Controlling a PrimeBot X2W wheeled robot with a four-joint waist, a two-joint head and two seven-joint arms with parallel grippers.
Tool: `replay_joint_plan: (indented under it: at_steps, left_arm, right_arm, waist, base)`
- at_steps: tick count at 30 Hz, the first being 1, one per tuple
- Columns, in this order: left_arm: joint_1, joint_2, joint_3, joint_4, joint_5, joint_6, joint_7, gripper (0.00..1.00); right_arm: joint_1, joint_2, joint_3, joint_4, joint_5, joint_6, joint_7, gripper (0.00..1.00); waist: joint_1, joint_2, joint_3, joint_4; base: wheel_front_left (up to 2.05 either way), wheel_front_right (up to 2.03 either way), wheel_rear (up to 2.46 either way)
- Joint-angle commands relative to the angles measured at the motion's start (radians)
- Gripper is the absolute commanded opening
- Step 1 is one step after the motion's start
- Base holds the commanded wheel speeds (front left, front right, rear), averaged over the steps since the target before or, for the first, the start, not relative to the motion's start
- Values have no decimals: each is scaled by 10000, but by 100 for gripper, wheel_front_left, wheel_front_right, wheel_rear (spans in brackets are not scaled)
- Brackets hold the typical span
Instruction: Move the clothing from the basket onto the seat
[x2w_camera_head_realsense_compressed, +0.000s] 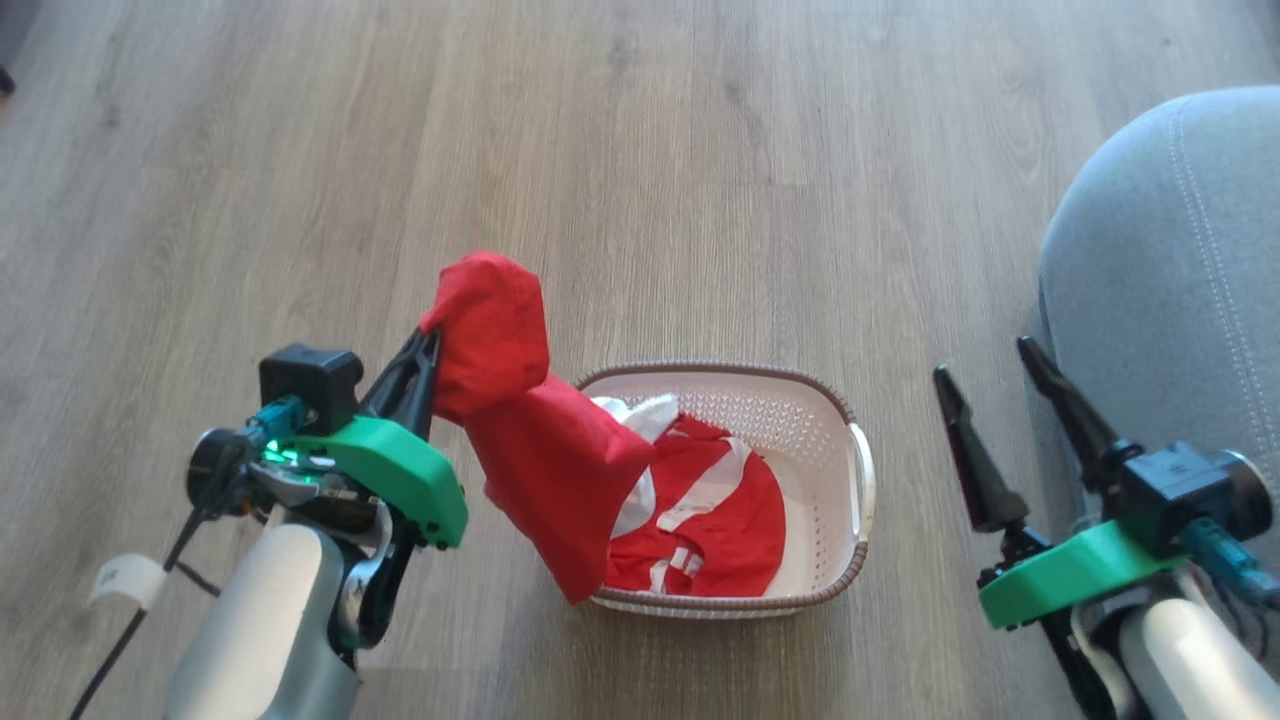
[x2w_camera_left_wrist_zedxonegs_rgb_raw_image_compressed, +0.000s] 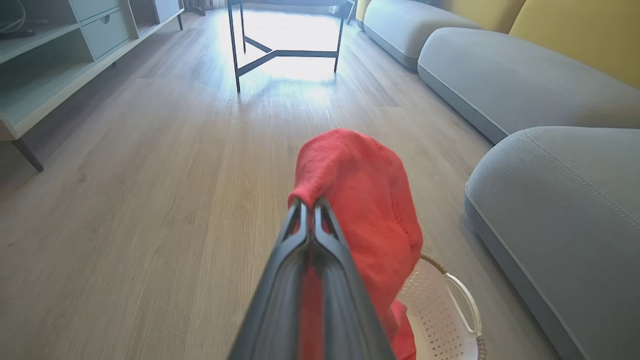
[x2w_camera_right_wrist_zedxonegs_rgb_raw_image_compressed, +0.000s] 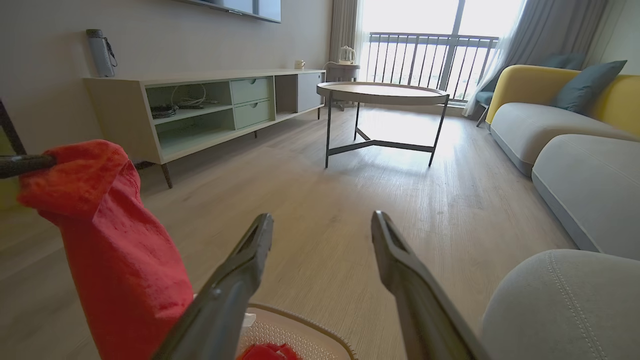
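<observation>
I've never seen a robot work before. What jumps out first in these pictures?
The bright red clothing grabs the eye first: the left gripper is shut on one end and holds it up, while the rest trails down into the cream basket on the wooden floor. Further right, the right gripper stands open and empty beside the big grey seat.

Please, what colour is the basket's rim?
Brown; the basket itself is cream. Head view shows it best.

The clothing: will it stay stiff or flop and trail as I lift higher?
Probably floppy: the clothing hangs limp from the shut left gripper, its lower end in the basket. Likely light: the basket sits flat. It may drag on the rim.
</observation>
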Motion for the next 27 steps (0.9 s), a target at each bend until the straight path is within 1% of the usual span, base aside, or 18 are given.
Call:
replay_joint_plan:
  at_steps: [1,5,11,12,18,27]
  left_arm:
    - [-381,324,418,-549,-13,91,39,0]
    - [-399,445,372,-928,9,103,226,0]
    - [-539,494,158,-1540,35,45,550,0]
    - [-539,494,158,-1540,35,45,550,0]
    - [-885,244,-302,-2111,35,-99,885,0]
    - [-1372,-93,-935,-2361,133,-255,1216,0]
  right_arm:
    - [-266,-277,284,-246,84,69,-103,100]
    - [-640,-470,1110,-122,127,69,-103,100]
    - [-1765,-594,2984,193,321,69,-103,100]
    - [-1765,-594,2984,193,321,69,-103,100]
    - [-2958,-311,4216,771,711,69,-103,100]
    - [-4338,299,5232,1391,1055,69,-103,100]
  waist:
    - [1,-1,-76,26]
    - [1,-1,-201,60]
    - [1,-1,-301,133]
    - [1,-1,-301,133]
    - [1,-1,-301,306]
    - [1,-1,-174,337]
  base:
    - [0,0,0]
    - [0,0,0]
    - [0,0,0]
    - [0,0,0]
    - [0,0,0]
    - [0,0,0]
